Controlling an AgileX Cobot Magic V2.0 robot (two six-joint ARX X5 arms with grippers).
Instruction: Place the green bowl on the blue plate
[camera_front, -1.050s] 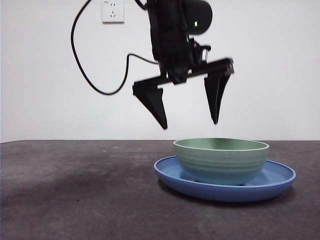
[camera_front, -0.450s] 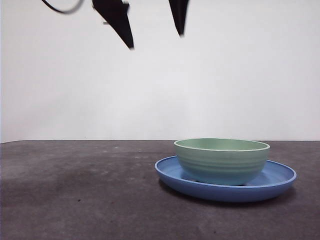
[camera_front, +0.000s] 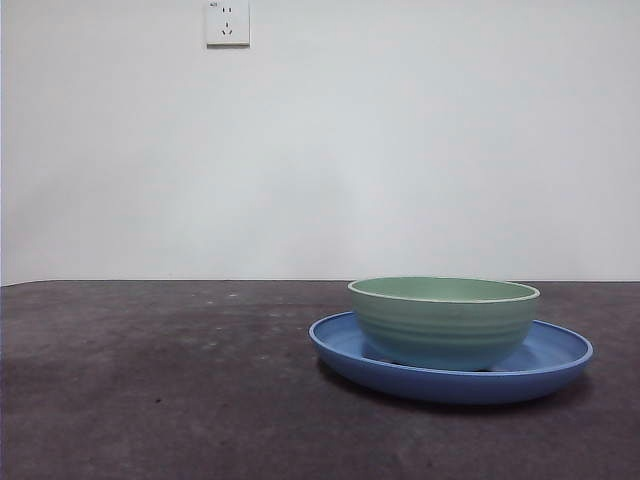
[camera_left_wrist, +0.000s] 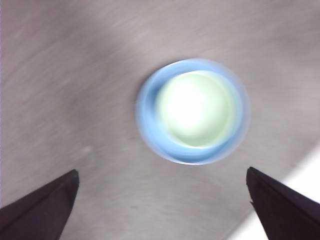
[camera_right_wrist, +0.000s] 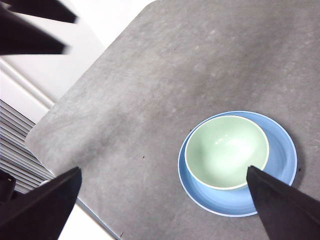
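The pale green bowl (camera_front: 443, 320) sits upright inside the blue plate (camera_front: 560, 362) on the right part of the dark table, and nothing touches it. My left gripper (camera_left_wrist: 161, 171) hangs high above the bowl (camera_left_wrist: 195, 109) and the plate (camera_left_wrist: 146, 107), blurred, its jaws wide open and empty. My right gripper (camera_right_wrist: 163, 169) also stands open and empty, high over the table, with the bowl (camera_right_wrist: 226, 151) and the plate (camera_right_wrist: 282, 155) below it. No arm shows in the front view.
A white wall socket (camera_front: 227, 22) is on the wall behind. The right wrist view shows the table's rounded corner (camera_right_wrist: 37, 137), a slatted surface (camera_right_wrist: 12, 150) beyond it, and the other arm's black jaws (camera_right_wrist: 30, 30).
The open gripper that hung just above the bowl has risen up and left, out of the front view. The bowl and plate have not moved.
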